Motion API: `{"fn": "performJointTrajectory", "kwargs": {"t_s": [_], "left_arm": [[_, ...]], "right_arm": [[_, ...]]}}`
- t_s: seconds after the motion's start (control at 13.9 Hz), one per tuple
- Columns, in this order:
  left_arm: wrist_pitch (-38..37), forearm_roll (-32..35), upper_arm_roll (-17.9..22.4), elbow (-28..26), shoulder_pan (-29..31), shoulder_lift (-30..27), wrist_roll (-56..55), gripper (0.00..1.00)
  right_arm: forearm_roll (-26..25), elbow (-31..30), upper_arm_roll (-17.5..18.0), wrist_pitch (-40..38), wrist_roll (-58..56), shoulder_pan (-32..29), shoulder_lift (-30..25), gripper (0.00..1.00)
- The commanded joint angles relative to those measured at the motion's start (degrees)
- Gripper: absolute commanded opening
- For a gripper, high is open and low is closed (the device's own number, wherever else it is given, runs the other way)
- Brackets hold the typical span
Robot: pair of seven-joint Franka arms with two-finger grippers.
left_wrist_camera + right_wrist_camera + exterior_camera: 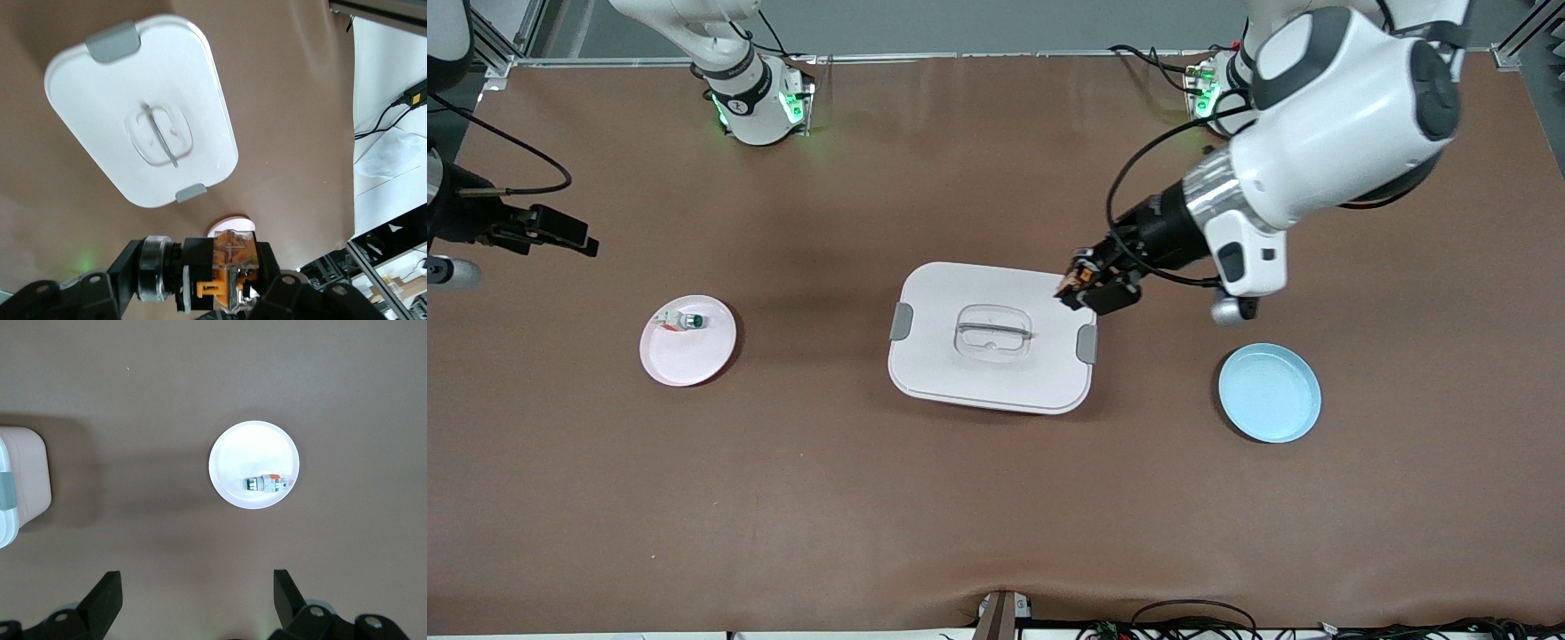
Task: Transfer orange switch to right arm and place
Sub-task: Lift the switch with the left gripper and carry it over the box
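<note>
My left gripper (1085, 286) is shut on the orange switch (1074, 283), a small black part with an orange middle. It holds the switch in the air over the corner of the white lidded box (943, 356) that lies toward the left arm's end. In the left wrist view the switch (230, 267) sits clamped between the gripper's fingers (200, 283). My right gripper (569, 236) is open and empty, up over the table near the pink plate (685, 360) at the right arm's end. Its fingers (197, 593) stand wide apart in the right wrist view.
The pink plate (247, 453) holds a small white part with a green top (685, 321), which also shows in the right wrist view (268, 483). A light blue plate (1269, 392) lies toward the left arm's end. The white box (133, 100) has grey clips.
</note>
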Motion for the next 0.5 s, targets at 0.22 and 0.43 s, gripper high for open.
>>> {"fn": "performJointTrajectory", "kwargs": {"t_s": [0.22,0.43], "left_arm": [[7.5,4.8,0.0,1.0,-6.9,3.7,-17.1,0.39],[12.7,5.0,0.0,1.1,-9.8,6.2,-22.3,0.39]], "right_arm": [[-0.6,3.7,0.3,-0.5,-0.9,-0.6,8.2,1.00],[0.7,3.5,0.5,-0.1,-0.8,0.3,8.7,1.00]]}}
